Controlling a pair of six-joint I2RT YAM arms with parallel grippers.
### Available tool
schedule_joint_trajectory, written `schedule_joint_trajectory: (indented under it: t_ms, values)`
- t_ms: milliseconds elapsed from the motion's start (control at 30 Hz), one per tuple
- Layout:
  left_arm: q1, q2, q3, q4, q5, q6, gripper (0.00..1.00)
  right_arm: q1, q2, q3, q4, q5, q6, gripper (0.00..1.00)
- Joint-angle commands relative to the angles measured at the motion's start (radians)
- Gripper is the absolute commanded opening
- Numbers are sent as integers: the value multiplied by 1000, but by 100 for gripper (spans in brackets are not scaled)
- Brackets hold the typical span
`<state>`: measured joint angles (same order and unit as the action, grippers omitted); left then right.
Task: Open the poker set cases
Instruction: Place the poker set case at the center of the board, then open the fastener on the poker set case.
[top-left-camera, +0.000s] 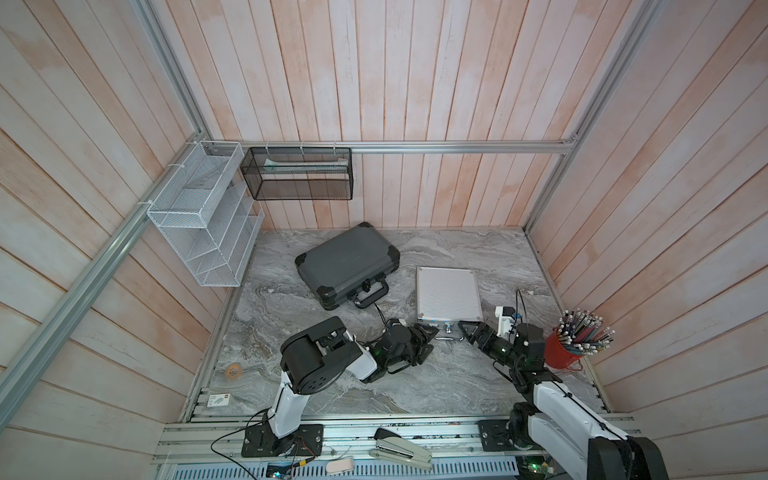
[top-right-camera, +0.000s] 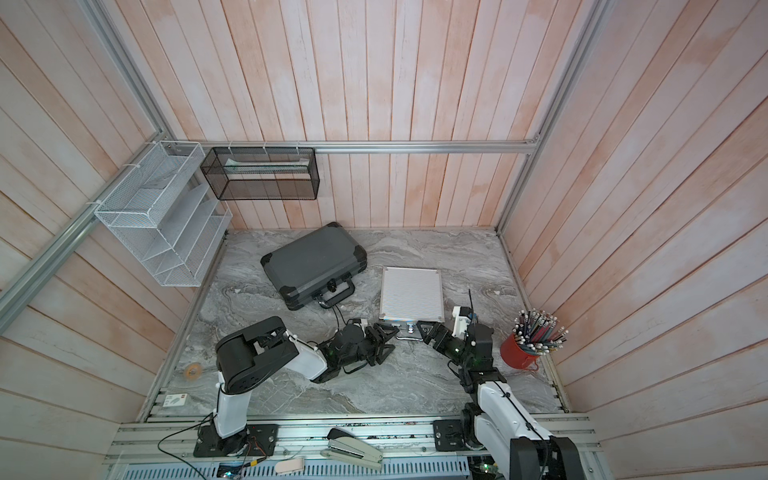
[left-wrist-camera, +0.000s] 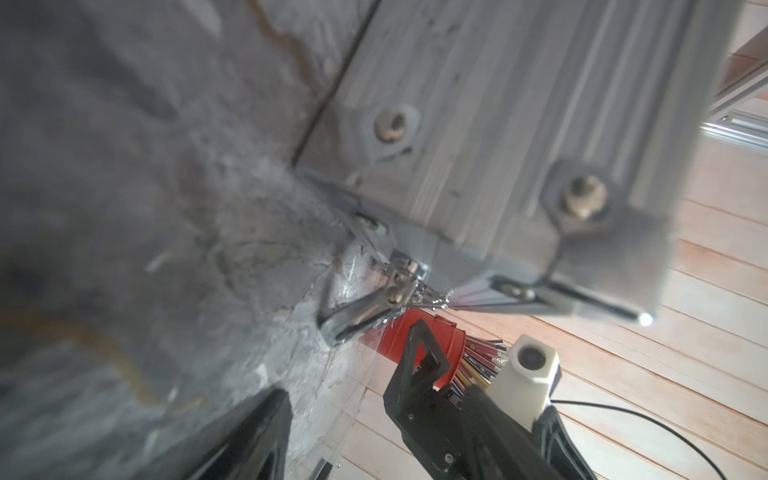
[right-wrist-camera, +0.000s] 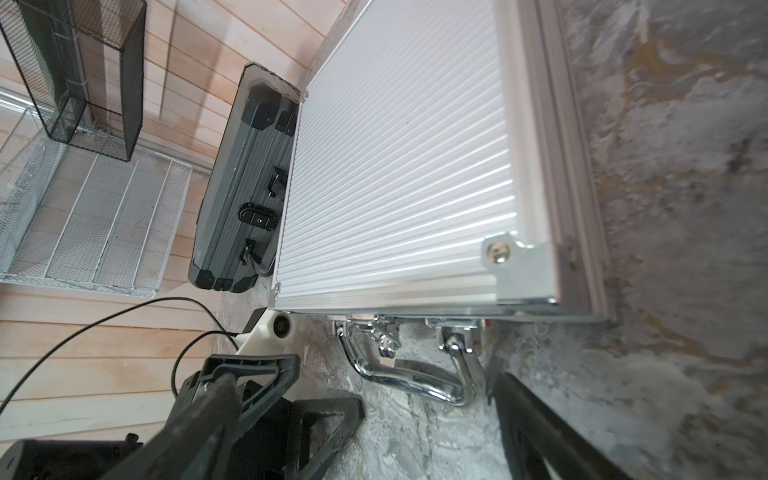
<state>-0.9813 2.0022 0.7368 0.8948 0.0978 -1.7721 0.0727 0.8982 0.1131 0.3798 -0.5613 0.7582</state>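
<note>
Both poker set cases lie shut on the marble table. The larger dark grey case (top-left-camera: 347, 266) (top-right-camera: 313, 266) sits at the back left, its black handle (top-left-camera: 372, 293) facing the front. The ribbed silver case (top-left-camera: 449, 293) (top-right-camera: 411, 295) (right-wrist-camera: 399, 166) lies to its right, with its chrome handle (top-left-camera: 449, 336) (right-wrist-camera: 415, 384) and latches (right-wrist-camera: 386, 338) on the near edge. My left gripper (top-left-camera: 430, 343) (top-right-camera: 388, 343) is open just left of that handle. From the right, my right gripper (top-left-camera: 465, 332) (top-right-camera: 424, 332) (right-wrist-camera: 365, 415) faces the handle, open and empty.
A red cup of pencils (top-left-camera: 569, 345) stands just to the right of the right arm. A tape roll (top-left-camera: 233, 370) lies at the front left and a stapler (top-left-camera: 399, 449) rests on the front rail. White wire racks (top-left-camera: 199, 220) and a black mesh basket (top-left-camera: 297, 174) hang on the walls.
</note>
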Motion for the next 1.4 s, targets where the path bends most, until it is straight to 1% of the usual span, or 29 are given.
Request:
schedule_joint_trajectory:
  t_ms: [0,167,200,233,300,433,633,733,900,1000,1200,1367]
  values:
    - [10,-43,-18,-113,-23,79,71,45,-2,28,-8,55,-25,96]
    - [18,-100,-35,-176,-38,140,80,123,55,67,-4,123,-66,96]
    - [54,-112,-39,-185,-42,152,81,136,71,75,-3,136,-80,96]
    - [61,-124,-42,-196,-45,169,83,147,88,84,-4,146,-91,95]
    - [75,-153,-43,-239,-56,202,92,162,116,93,6,161,-105,96]
    - [107,-204,-29,-330,-73,282,97,177,162,105,23,173,-127,95]
    - [161,-229,33,-461,-69,437,98,198,175,116,26,174,-142,94]
    - [184,-221,71,-504,-40,509,98,207,161,115,19,181,-145,94]
    - [196,-197,140,-572,-31,625,98,210,155,121,4,186,-145,94]
    - [201,-173,175,-578,-12,668,98,210,180,125,13,197,-144,94]
    - [205,-107,269,-636,19,760,95,228,259,174,25,167,-186,93]
    - [217,-71,295,-654,39,794,91,251,281,184,42,182,-181,92]
